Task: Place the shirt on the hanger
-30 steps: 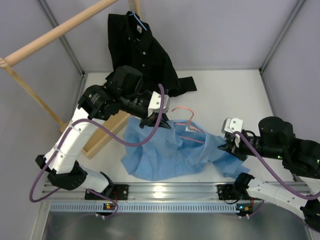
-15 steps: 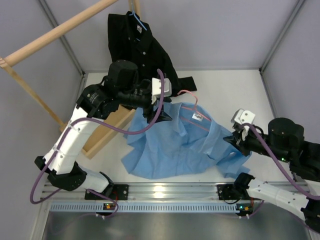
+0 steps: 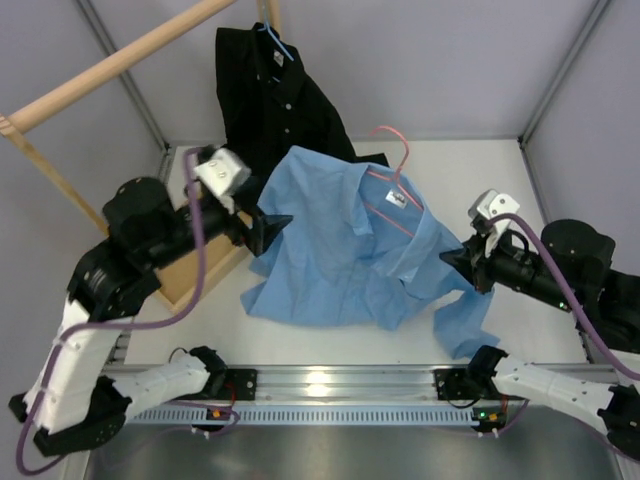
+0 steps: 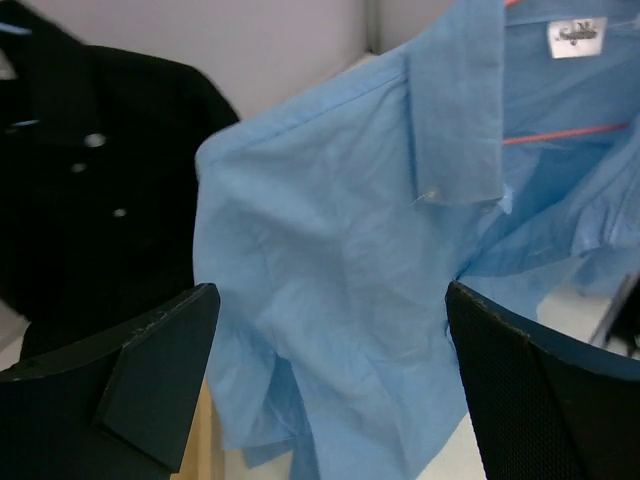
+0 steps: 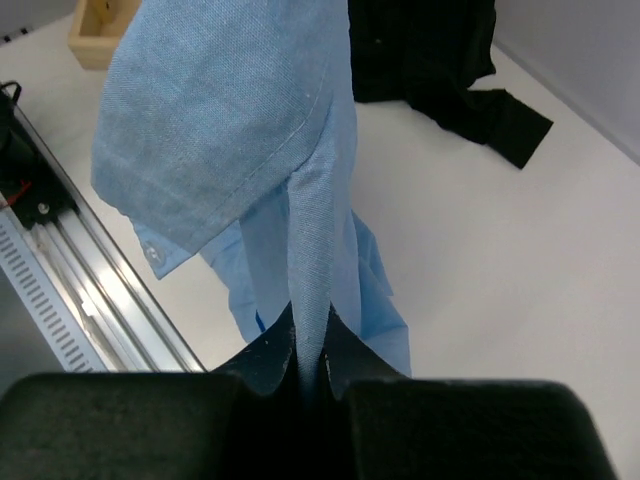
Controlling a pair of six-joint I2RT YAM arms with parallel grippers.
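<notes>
Looking down on the white table (image 3: 450, 180), we see the shirt (image 3: 340, 240) raised and spread out above it, with the black shirt (image 3: 280, 100) hanging behind. The hanger (image 4: 565, 133) sits inside the collar — its hook stands out above. The right gripper (image 5: 310, 345) pinches a fold of blue cloth tight; the left gripper (image 3: 275, 224), fingers (image 4: 150, 370) wide apart, holds nothing beside the shoulder.

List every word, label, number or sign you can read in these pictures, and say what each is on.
White neck label inside the collar of the shirt: dark script, too blurred to read in the left wrist view, too small in the top view.
No other text shows.
</notes>
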